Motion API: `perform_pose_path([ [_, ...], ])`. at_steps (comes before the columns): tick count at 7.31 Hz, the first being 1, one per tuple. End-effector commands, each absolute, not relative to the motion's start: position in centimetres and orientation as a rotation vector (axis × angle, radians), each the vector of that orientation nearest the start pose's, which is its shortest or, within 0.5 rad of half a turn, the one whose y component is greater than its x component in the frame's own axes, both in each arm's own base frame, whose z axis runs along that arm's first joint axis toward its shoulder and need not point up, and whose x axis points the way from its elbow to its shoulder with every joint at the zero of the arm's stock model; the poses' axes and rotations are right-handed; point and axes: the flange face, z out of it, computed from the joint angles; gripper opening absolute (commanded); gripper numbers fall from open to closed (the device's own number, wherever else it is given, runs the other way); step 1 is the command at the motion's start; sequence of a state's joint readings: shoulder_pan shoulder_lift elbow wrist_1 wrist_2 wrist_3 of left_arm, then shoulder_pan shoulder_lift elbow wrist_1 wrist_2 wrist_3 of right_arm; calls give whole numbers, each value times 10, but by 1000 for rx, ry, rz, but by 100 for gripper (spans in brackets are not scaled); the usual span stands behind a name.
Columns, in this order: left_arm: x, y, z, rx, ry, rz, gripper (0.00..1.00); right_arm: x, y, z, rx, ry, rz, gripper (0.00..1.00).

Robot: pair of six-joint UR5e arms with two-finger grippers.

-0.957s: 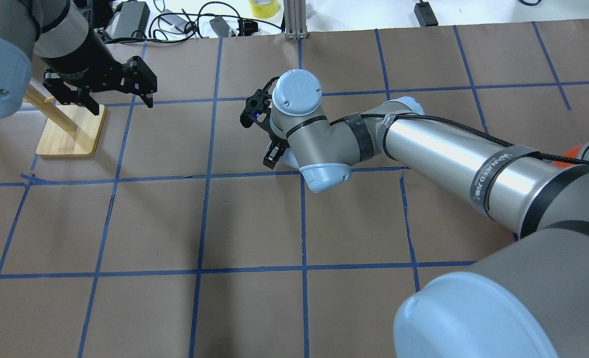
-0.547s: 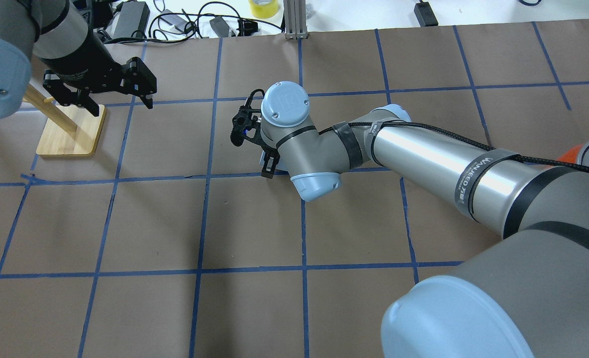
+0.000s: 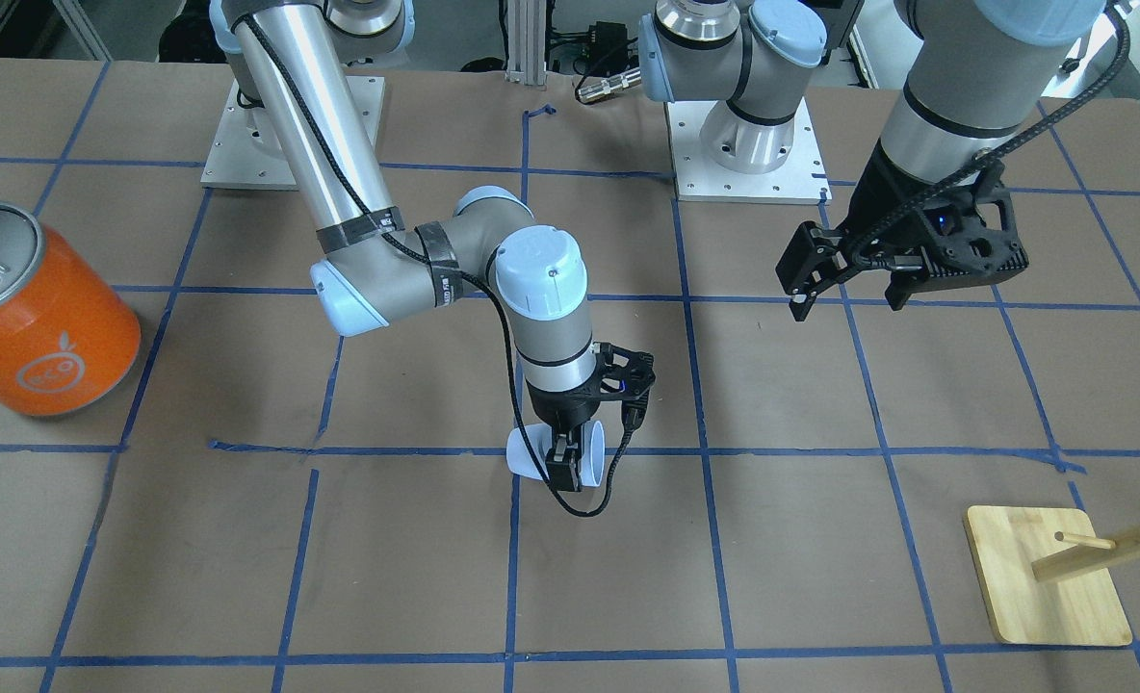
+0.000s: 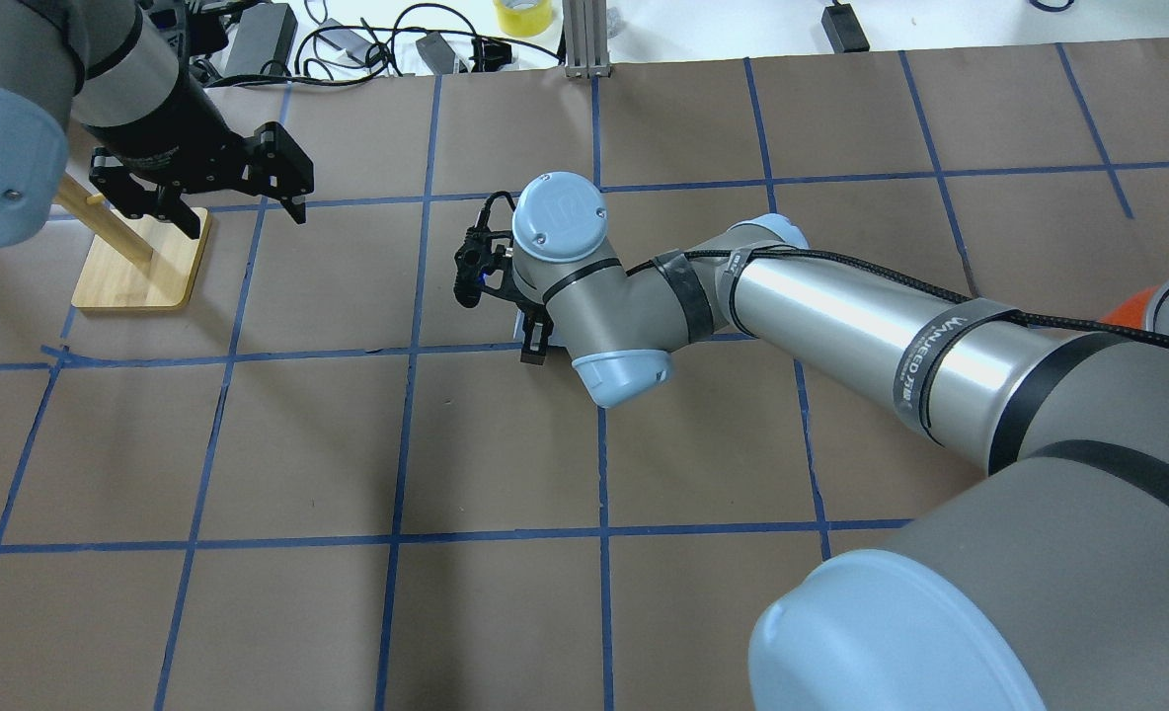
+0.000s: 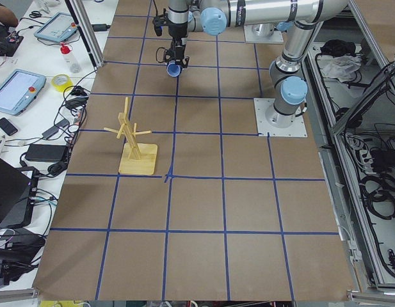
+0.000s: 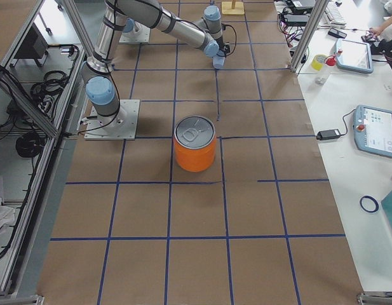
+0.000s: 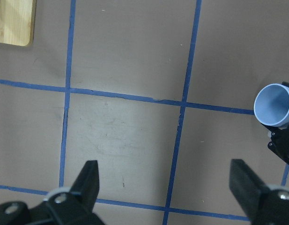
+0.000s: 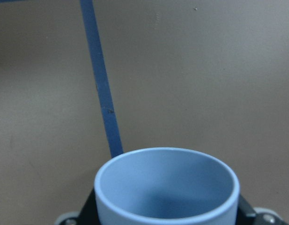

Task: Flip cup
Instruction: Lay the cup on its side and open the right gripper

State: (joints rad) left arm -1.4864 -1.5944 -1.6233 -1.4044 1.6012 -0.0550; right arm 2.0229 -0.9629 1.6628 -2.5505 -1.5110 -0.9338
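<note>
The cup [image 3: 530, 458] is a small pale lavender-blue tumbler. My right gripper [image 3: 564, 464] is shut on the cup and holds it tilted on its side just above the table's middle. The cup's open mouth fills the bottom of the right wrist view [image 8: 166, 187] and also shows in the left wrist view [image 7: 274, 104]. In the overhead view the right gripper [image 4: 533, 344] is mostly hidden under its wrist. My left gripper [image 4: 244, 209] is open and empty, up above the table near the wooden stand; it also shows in the front view [image 3: 847, 302].
A large orange can [image 3: 38, 318] with a silver lid stands on my right side of the table [image 6: 195, 146]. A wooden peg stand [image 4: 140, 262] stands on my left side. Cables and boxes lie beyond the table's far edge [image 4: 348, 44].
My right wrist has shifted left and nearer to me in the overhead view and has turned, with the cup in its grip. The left arm has hardly moved.
</note>
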Motion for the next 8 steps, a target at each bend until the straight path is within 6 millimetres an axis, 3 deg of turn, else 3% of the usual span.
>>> perform_pose_path([
  [1,-87,-518,467,-219,3102,-131,100,414,-541,197,-1995,2399,-459,100],
  [3,-86,-519,466,-226,3102,-126,100,409,-545,224,-1970,2418,-511,100],
  [4,-86,-517,466,-226,3096,-121,100,394,-550,260,-1924,2457,-578,100],
  [5,-87,-515,465,-223,3096,-97,100,372,-552,286,-1814,2534,-536,100],
  [6,-87,-514,461,-234,3097,-52,100,341,-552,319,-1717,2602,-475,100],
  [7,-86,-519,461,-215,3093,-66,100,295,-551,356,-1612,2664,-403,100],
  [8,-86,-533,446,-244,3105,-100,100,258,-546,386,-1497,2731,-354,100],
])
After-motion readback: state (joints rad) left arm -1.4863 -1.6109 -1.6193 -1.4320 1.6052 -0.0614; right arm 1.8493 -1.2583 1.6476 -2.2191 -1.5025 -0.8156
